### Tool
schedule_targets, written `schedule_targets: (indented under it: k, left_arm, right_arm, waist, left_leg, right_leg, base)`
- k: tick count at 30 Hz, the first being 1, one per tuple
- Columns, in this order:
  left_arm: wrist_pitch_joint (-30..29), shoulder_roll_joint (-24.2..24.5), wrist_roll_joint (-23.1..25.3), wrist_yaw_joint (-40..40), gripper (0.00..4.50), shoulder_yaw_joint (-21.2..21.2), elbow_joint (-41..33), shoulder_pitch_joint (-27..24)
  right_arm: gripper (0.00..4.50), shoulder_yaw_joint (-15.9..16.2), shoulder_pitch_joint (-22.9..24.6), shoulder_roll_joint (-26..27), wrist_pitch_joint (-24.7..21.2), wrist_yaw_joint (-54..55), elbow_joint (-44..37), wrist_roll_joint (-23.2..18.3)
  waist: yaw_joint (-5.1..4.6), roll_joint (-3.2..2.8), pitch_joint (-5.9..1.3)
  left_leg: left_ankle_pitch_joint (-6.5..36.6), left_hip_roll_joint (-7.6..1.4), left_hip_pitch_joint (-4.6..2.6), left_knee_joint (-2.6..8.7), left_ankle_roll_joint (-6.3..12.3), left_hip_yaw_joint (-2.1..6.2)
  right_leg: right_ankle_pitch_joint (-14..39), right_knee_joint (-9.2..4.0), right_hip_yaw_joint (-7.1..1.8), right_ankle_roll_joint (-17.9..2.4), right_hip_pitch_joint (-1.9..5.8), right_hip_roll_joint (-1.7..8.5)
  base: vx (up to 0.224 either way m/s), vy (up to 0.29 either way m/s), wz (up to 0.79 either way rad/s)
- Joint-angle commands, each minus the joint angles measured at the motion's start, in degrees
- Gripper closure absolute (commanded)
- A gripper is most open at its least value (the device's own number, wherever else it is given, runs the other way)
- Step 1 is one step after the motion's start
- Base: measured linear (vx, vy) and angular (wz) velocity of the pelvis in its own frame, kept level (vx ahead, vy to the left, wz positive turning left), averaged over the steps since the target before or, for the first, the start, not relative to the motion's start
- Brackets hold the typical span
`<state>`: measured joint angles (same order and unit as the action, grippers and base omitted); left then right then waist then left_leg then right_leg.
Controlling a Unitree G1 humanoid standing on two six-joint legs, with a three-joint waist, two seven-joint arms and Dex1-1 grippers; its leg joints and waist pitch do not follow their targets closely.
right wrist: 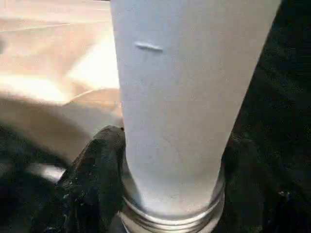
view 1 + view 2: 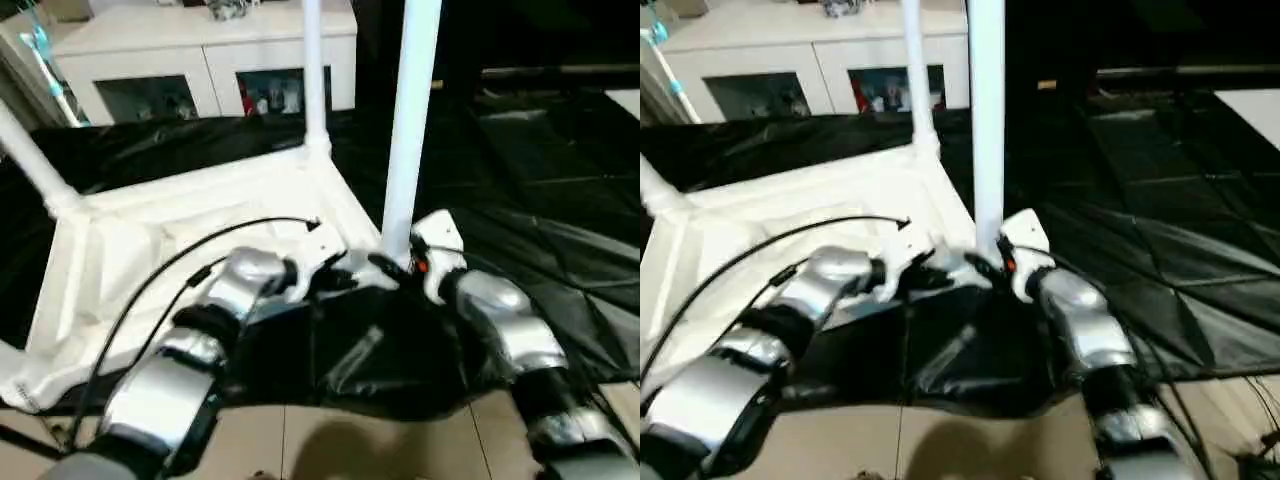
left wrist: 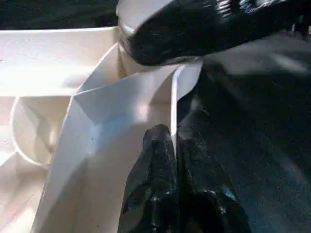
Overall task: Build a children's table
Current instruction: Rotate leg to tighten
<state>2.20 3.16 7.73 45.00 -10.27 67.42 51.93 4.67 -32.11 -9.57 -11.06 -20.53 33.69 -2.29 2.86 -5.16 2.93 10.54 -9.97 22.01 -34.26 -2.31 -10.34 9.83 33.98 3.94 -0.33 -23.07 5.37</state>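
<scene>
White table top [image 2: 180, 240] lies upside down on black cover [image 2: 560, 200]. Near-corner leg [image 2: 410, 120] is held upright, clamped low by right gripper [image 1: 170, 194], its threaded foot seen at the top's near corner. Left gripper [image 3: 175, 145] is pinched shut on the top's thin rim beside that corner. Far-corner leg [image 2: 314, 70] is seated upright, another leg [image 2: 30, 150] at the left corner

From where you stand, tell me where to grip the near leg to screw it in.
Grip the near leg low, just above its threaded collar, coming from the right side as the right tool sits; there the upright tube is narrowest and closest to the table top.
</scene>
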Motion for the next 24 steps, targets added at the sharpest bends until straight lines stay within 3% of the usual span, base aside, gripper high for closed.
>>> schedule_targets:
  k: [1, 6, 11, 13, 16, 20, 24]
  left_arm:
    - [-2.03, -1.68, -0.31, -7.63, 4.50, 1.70, 1.36, 2.50]
    - [-3.61, -4.19, -0.04, -14.31, 4.50, 2.45, 3.74, 5.47]
    - [-3.55, -5.06, 0.20, -13.90, 4.50, 2.13, 4.73, 6.36]
    - [-3.36, -5.01, 0.34, -13.59, 4.50, 1.94, 4.85, 6.33]
    - [-2.40, -4.25, 0.92, -10.54, 4.50, 1.15, 4.91, 5.41]
    - [0.51, -2.86, 1.43, -4.47, 4.50, 0.05, 4.30, 3.35]
    - [2.58, -1.55, 1.36, 0.24, 4.50, -0.64, 3.30, 1.13]
  right_arm:
    - [1.86, 0.55, -1.16, 2.66, -2.79, 6.77, 6.33, 2.07]
    - [1.86, -2.57, -6.92, 7.34, -2.31, 15.33, 13.95, 1.17]
    - [1.86, -2.20, -8.58, 8.47, -0.22, 14.95, 16.24, 1.93]
    - [1.86, -2.42, -8.64, 8.45, 0.34, 14.55, 16.37, 1.61]
    - [1.16, -3.89, -8.27, 6.87, 2.69, 11.45, 15.70, -0.11]
    - [0.90, -3.46, -6.84, 3.09, 4.19, 6.53, 14.26, 0.54]
    - [0.71, -2.87, -3.87, -0.47, 4.10, -0.92, 9.79, -0.59]
  waist:
    - [-0.48, 1.16, -3.61]
    - [-0.79, 1.25, -4.04]
    - [-0.55, 1.35, -4.40]
    - [-0.48, 1.30, -4.35]
    - [-0.49, 1.18, -4.20]
    - [-0.41, 1.29, -4.22]
    - [0.05, 1.36, -4.26]
  left_leg:
    - [15.63, -2.23, -1.00, 4.50, 1.61, 1.28]
    - [12.02, -2.08, -0.59, 4.07, 3.44, 1.11]
    - [7.15, -2.15, -0.26, 3.61, 6.72, 1.03]
    - [7.44, -2.23, -0.43, 3.57, 7.56, 0.95]
    - [9.42, -2.30, -0.52, 3.72, 7.32, 0.93]
    - [9.22, -2.28, -0.37, 3.66, 7.35, 0.92]
    - [8.54, -2.52, -0.37, 3.53, 8.61, 0.88]
  right_leg:
    - [22.40, -5.27, -1.85, -10.97, 2.36, 3.39]
    - [15.22, -4.77, -1.93, -12.47, 2.83, 3.53]
    - [7.62, -3.84, -1.76, -14.28, 3.28, 3.46]
    - [7.02, -3.85, -1.76, -14.91, 3.23, 3.50]
    - [9.10, -4.09, -1.79, -14.72, 3.26, 3.53]
    - [8.30, -4.02, -1.78, -14.95, 3.43, 3.50]
    - [6.88, -3.79, -1.73, -15.47, 3.57, 3.53]
  base:
    - [0.000, 0.000, 0.00]
    - [0.000, 0.000, 0.00]
    - [0.000, 0.000, 0.00]
    - [0.000, 0.000, 0.00]
    - [0.000, 0.000, 0.00]
    - [0.000, 0.000, 0.00]
    - [0.000, 0.000, 0.00]
